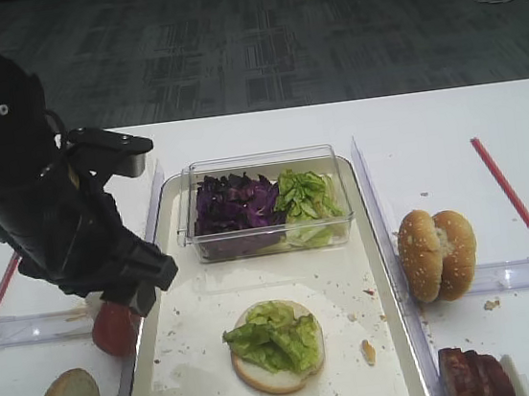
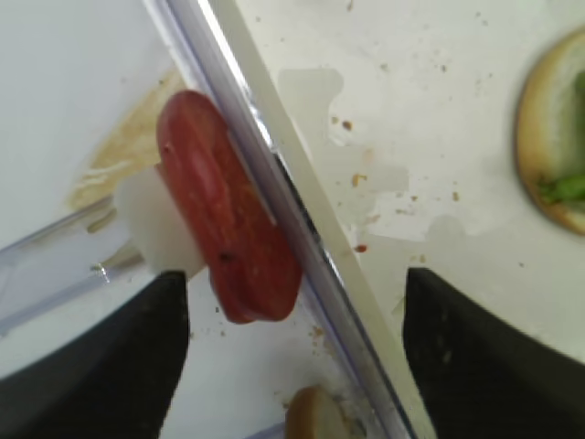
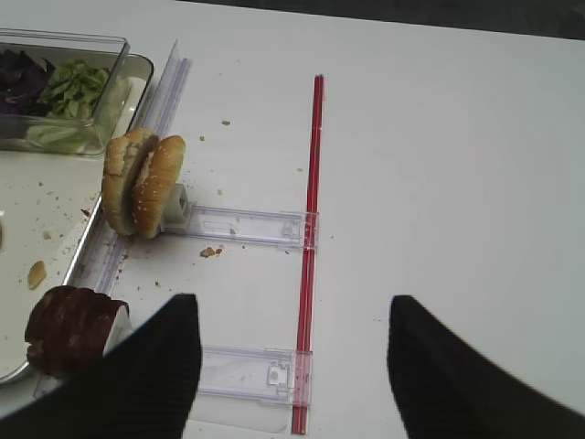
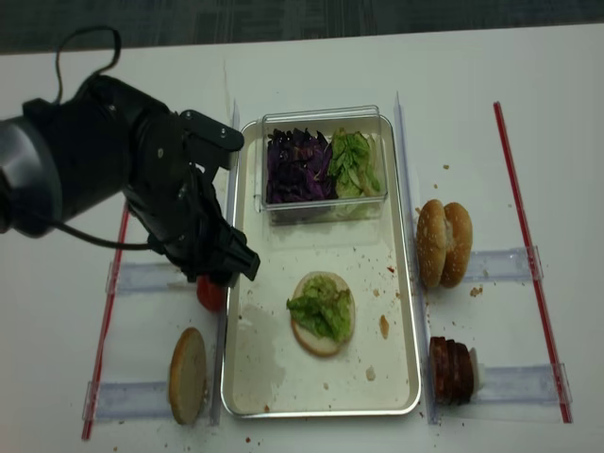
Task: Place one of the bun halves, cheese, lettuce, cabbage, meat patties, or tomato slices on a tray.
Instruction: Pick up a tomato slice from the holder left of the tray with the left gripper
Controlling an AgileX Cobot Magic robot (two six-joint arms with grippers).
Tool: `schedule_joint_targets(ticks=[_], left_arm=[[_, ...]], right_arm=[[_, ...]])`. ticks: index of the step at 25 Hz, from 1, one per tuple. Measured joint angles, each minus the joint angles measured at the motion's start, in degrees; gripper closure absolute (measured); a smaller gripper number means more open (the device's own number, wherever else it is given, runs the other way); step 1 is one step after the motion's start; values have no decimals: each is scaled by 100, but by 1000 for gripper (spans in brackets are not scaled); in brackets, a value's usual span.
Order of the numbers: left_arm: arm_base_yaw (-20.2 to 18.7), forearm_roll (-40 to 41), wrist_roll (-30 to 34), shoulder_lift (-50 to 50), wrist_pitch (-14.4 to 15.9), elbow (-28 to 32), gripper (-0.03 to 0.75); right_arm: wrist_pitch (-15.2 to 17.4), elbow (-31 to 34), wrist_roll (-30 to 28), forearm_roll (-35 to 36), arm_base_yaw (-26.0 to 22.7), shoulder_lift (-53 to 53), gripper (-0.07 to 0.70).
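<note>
One target: the tomato slices (image 2: 228,210) stand on edge in a clear holder (image 1: 29,328) just outside the left rim of the tray (image 1: 383,338), red faces upright and pressed close to the rim
Left gripper state: the left gripper (image 2: 292,347) hangs released over the slices, its two dark fingers (image 2: 110,366) spread wide, one on the table side and one over the tray floor, nothing between them but air
Right gripper state: the right gripper (image 3: 292,366) is spread and empty too, parked over bare table (image 3: 457,137) to the right, well apart from the bun halves (image 3: 142,183) and meat patties (image 3: 69,329) standing in their own holders
Tray contents: a bun base topped with lettuce (image 1: 274,337) lies near the middle of the tray; a clear tub (image 1: 265,203) at the far end holds cabbage (image 1: 234,202) and more lettuce
Step in hand, as I judge it: lining up to pick a tomato slice
Doing it well: shift the gripper left so both fingers clear the tray rim and straddle the slice faces, not its edges
Descent: come down only far enough to catch the upper part of the slice, short of the white stop behind it
Squeeze: close gently; the flesh looks soft and glossy, so it may slip or tear
Risk: the tray-side finger could strike the rim, which sits right against the slices
Destination: on the lettuce-covered bun
</note>
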Motion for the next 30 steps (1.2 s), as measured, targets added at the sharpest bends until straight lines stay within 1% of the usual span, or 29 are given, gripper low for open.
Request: schedule_joint_targets(ticks=[6,14,19,22,27,30], left_arm=[[-17,0,-97,92,-160,0,225],[-17,0,-226,405,-514,0,225],[-17,0,-250,509,-596,-13,227],[-17,11,-250,509,-615,-24,256],[-17,66,-250,509,-624,-24,342],[-17,227,-365,509,-638,-24,366]], right_arm=[[0,0,0,0,0,0,146],[0,0,0,0,0,0,146],[0,0,0,0,0,0,146],[0,0,0,0,0,0,146],[0,0,0,0,0,0,146],[0,0,0,0,0,0,146]])
